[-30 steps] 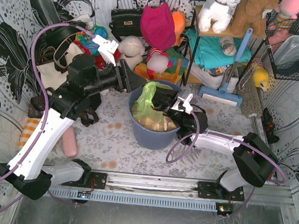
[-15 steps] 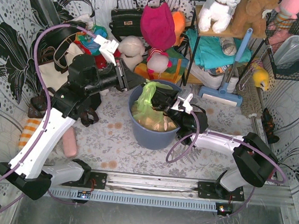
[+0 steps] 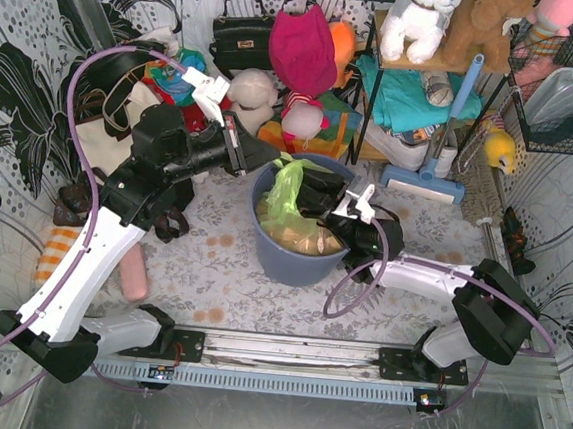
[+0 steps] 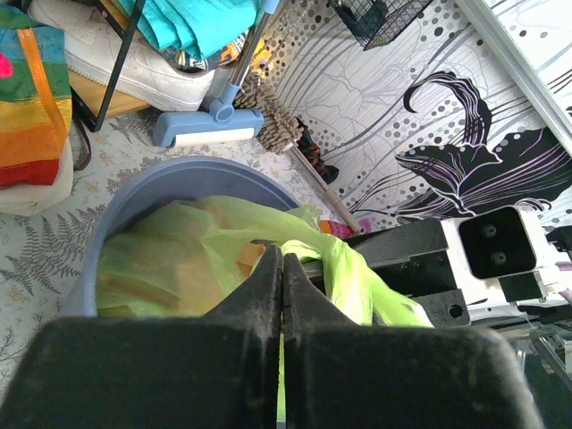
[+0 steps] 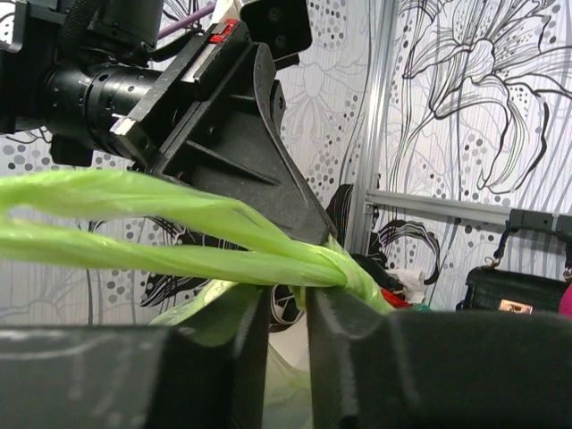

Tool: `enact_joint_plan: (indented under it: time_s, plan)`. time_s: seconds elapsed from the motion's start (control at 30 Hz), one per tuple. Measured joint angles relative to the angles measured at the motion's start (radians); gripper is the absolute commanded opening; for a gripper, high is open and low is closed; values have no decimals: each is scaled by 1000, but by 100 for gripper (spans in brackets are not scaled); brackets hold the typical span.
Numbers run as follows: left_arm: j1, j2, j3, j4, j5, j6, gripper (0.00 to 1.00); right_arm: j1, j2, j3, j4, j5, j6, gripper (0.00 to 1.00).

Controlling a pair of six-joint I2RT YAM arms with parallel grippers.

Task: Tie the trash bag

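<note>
**Top view.** The trash bag [image 3: 287, 186], of thin lime-green film, sits inside a blue-grey round bin [image 3: 284, 263]. The bin stands upright on the flower-patterned tabletop [image 3: 211, 268], between the two arms. Tan paper scraps [image 3: 299, 238] show through the film low in the bin. The upper film is drawn above the rim into a gathered tuft at the far side of the bin's mouth.

**Left tool** [image 3: 271, 160]. It reaches in from the left, with its tips at the tuft by the far-left rim. In the left wrist view its fingers [image 4: 250, 304] are pressed together with no gap. A sliver of green film shows along the seam between them, so the tool grips the bag. Twisted green strands run from its tips towards the right arm's body.

**Right tool** [image 3: 311, 192]. It lies over the bin's mouth, entering from the right. In the right wrist view its fingers [image 5: 357, 349] stand narrow, with green film drawn down into the slight gap. Two strands meet in a twist just above the tips, and the left tool's black finger touches that twist from behind.

**Background.** A blue floor sweeper [image 3: 425, 184] and a black handbag [image 3: 240, 35] lie beyond the bin, apart from the bag.
</note>
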Motion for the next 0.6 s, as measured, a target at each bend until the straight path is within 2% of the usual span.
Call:
enact_joint_plan:
  time_s: [0.33,0.6]
  plan:
    - [0,0,0,-7,-18,6,0,3,-131,-142,-13,12,6,35]
    - [0,0,0,-9,-30,8,0,3,-204,-154,-138,35,-2,35]
